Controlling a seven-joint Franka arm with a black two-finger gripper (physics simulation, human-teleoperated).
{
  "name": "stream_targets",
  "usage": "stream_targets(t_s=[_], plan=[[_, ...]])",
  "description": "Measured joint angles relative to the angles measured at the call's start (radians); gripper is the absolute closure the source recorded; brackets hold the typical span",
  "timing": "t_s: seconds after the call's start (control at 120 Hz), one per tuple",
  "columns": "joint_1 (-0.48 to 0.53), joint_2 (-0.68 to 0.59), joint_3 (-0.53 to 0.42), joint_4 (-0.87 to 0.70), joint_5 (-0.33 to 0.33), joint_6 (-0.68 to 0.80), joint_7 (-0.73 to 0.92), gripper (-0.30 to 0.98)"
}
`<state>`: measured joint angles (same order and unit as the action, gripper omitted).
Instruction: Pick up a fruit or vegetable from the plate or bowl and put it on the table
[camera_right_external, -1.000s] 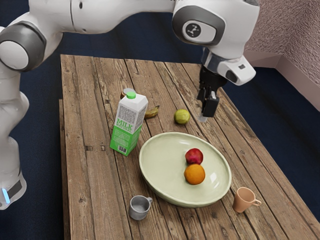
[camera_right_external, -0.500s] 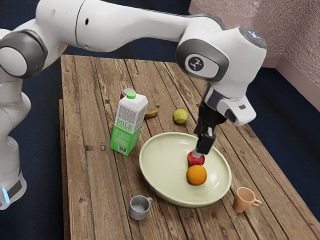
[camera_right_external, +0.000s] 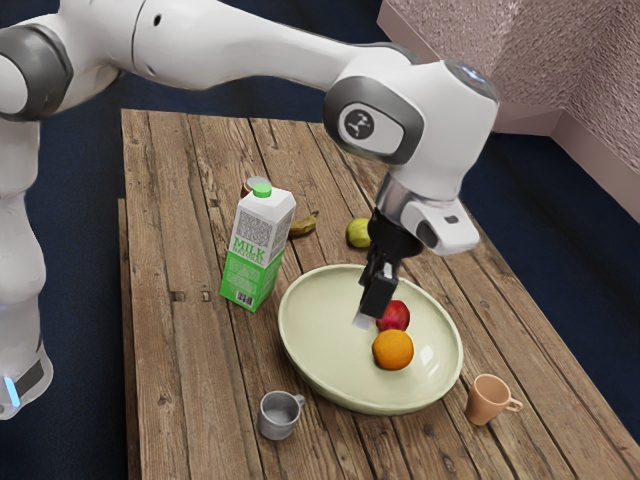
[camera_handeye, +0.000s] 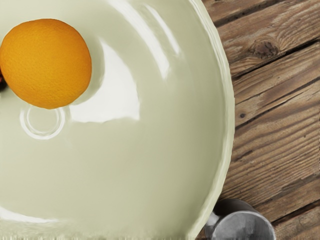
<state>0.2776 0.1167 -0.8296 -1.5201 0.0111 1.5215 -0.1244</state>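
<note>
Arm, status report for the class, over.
Gripper over plate, near red fruit. Red fruit and orange both on plate. Milk carton, gray mug beside plate, possible obstacles.

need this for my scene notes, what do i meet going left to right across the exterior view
Milk carton → yellow-brown fruit → yellow-green fruit → orange → peach-coloured mug

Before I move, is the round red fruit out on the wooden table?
No, the red fruit lies inside the wide, pale green bowl.
</note>
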Motion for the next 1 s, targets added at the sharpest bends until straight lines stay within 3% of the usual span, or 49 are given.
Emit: stream_targets(t_s=[0.042, 0.108, 0.258, 0.433, 0.883, 1.0], plan=[[0.091, -0.024, -0.096, -0.02, 0.01, 0.004, -0.001, 0.02], [0.201, -0.167, -0.158, -0.121, -0.025, 0.024, -0.001, 0.02], [0.234, -0.24, -0.205, -0.191, -0.081, 0.093, -0.002, 0.02], [0.24, -0.188, -0.215, -0.217, -0.096, 0.18, -0.003, 0.02], [0.331, -0.098, -0.215, -0.246, -0.062, 0.3, -0.006, 0.02], [0.299, -0.076, -0.213, -0.245, -0.044, 0.314, -0.007, 0.02]])
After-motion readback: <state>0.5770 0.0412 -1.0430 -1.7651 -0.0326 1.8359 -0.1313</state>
